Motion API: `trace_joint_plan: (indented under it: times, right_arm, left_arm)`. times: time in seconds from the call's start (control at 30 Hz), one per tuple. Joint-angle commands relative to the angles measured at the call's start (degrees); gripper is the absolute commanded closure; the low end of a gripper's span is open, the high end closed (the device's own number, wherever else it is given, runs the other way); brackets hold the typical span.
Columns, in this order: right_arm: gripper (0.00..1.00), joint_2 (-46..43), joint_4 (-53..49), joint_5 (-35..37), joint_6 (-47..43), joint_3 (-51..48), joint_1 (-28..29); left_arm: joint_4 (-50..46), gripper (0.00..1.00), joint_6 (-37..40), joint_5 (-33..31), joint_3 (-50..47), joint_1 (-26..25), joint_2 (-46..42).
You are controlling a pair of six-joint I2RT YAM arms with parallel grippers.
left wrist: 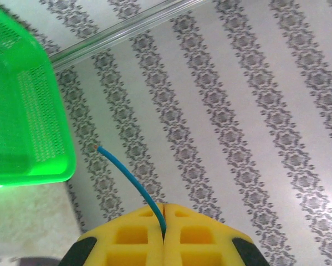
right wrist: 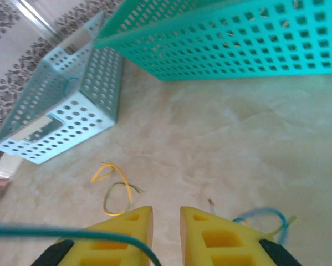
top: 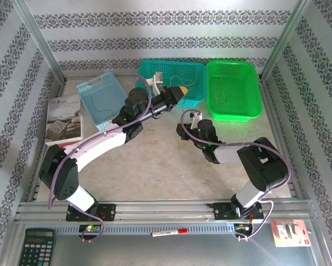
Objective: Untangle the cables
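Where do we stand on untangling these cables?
Partly done. Left: a yellow wire lies looped together with a green one on the table. In hand: the left gripper is shut on a blue wire, held up in the air. Also left: a blue loop with a yellowish strand lies beside the open right gripper, seemingly tangled.

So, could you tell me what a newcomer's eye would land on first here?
The left pincer is shut on a single blue wire sticking out past its yellow tips. Next comes the bright green basket at the back right of the table, and a yellow wire looped together with a green one on the table before the right pincer.
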Motion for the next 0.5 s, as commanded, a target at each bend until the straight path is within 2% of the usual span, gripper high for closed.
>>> trace_joint_plan:
  times: [0.0,0.23,0.47]
  right_arm:
    - [0.81,0.98,5.68,3.86,1.55,-2.04,-0.13]
    - [0.81,-0.4,6.19,4.27,1.76,-6.3,-1.09]
    - [0.78,-1.47,6.63,4.79,2.53,-9.74,-1.45]
  left_arm:
    - [-1.61,1.0,-0.03,0.78,3.34,-0.61,-2.5]
    - [-4.64,1.0,2.15,1.77,7.88,0.58,-3.39]
    - [-7.96,1.0,5.03,2.41,12.26,4.14,-4.74]
